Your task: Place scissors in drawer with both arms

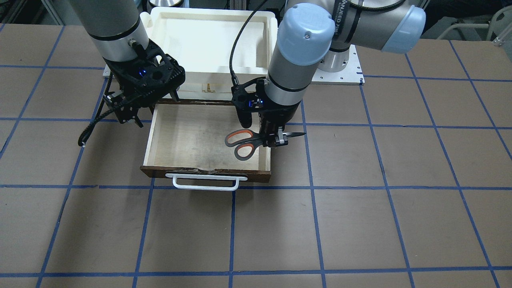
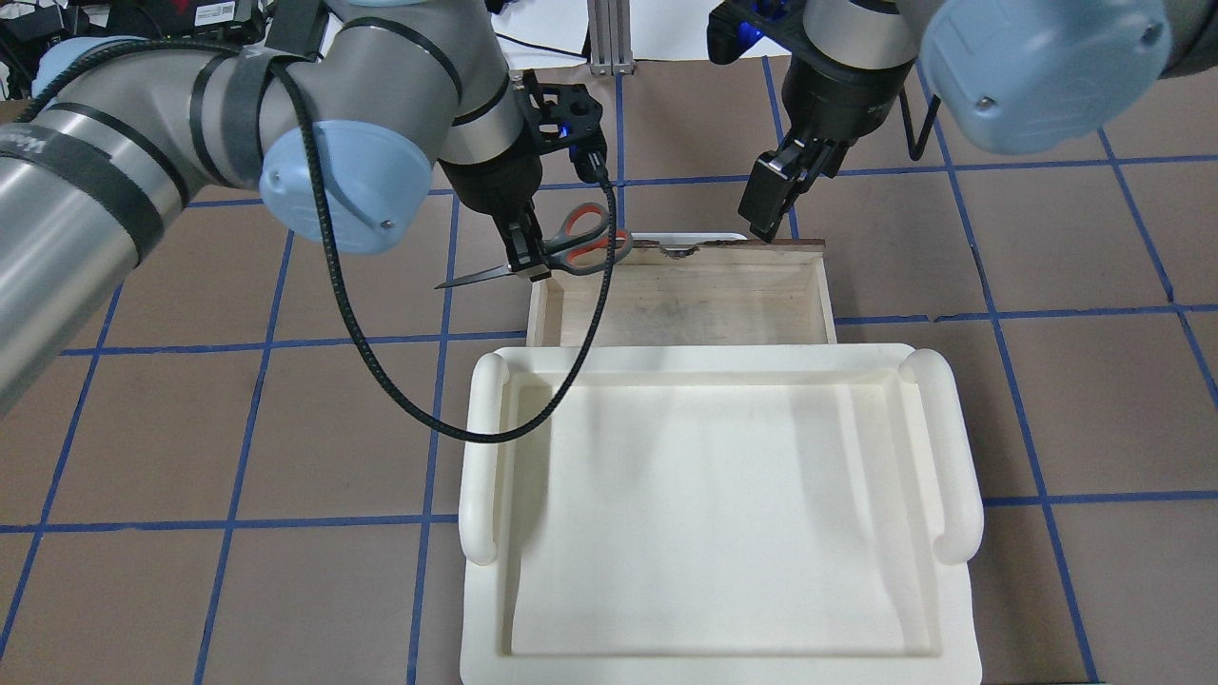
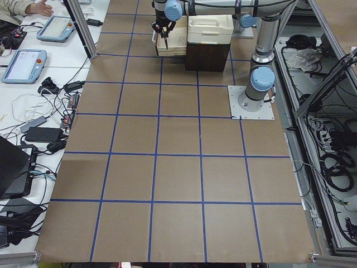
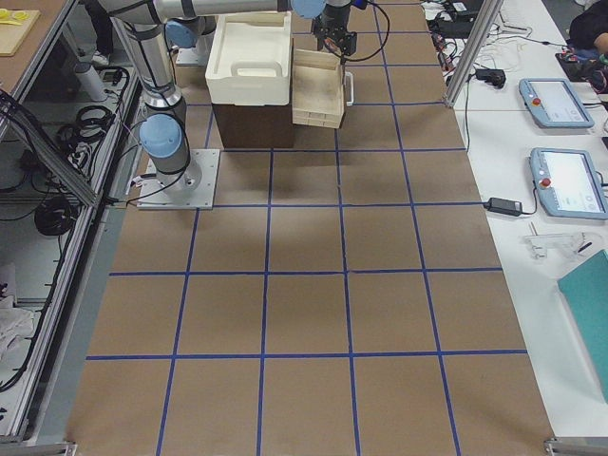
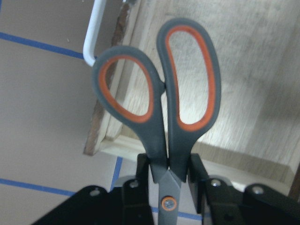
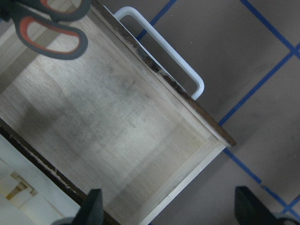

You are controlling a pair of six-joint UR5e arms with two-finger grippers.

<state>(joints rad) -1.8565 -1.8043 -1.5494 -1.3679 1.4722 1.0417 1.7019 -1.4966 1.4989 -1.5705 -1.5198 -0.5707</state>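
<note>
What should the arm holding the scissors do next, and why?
Probably slide the left gripper a little toward the middle of the drawer before lowering. Its jaws are shut on the scissors, whose handles hang over the drawer, but the blades poke out past its side wall.

You've got a brown table (image 1: 400, 224) gridded in blue tape, dark cabinet (image 3: 207, 56) on it, white base plate (image 3: 237, 111) nearby

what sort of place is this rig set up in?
Looks like a robotics lab cell, probably for data collection: a brown table taped into a blue grid, with teach pendants and loose cables on the white side bench.
</note>
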